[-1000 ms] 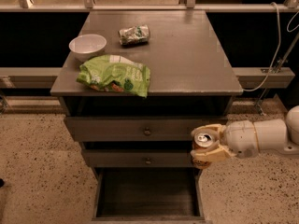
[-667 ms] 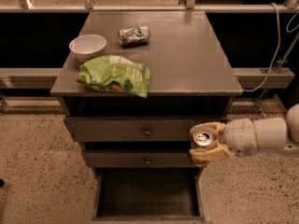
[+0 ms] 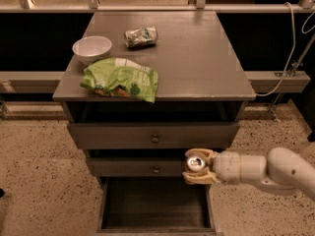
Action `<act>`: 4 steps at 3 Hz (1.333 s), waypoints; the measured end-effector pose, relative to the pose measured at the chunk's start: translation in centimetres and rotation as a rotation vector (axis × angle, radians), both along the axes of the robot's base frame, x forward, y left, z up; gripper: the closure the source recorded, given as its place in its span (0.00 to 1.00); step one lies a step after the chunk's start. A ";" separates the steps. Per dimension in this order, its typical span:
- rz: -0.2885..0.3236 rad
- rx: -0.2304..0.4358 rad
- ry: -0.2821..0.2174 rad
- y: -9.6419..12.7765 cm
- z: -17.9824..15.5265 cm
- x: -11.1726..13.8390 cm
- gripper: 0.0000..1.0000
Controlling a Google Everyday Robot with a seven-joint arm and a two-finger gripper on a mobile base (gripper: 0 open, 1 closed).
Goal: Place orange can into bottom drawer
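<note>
Orange can (image 3: 195,162) stands upright in the hand (image 3: 196,168), whose two fingers are closed on its sides. It hangs over the right side of the open bottom drawer (image 3: 105,205). It is probably light, thin-walled and slick, so a hard squeeze would dent it. A grip across the mid-body, as here, looks soundest.
</note>
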State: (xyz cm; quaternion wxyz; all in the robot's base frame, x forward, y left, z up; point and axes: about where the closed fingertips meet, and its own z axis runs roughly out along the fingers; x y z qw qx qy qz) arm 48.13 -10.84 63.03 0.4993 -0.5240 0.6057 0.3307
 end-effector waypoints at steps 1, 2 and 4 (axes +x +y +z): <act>-0.001 0.050 0.012 0.8 -7.7 0.6 1.00; -0.006 0.127 0.066 2.1 -16.2 0.8 1.00; -0.031 0.067 0.062 2.3 -17.9 0.7 1.00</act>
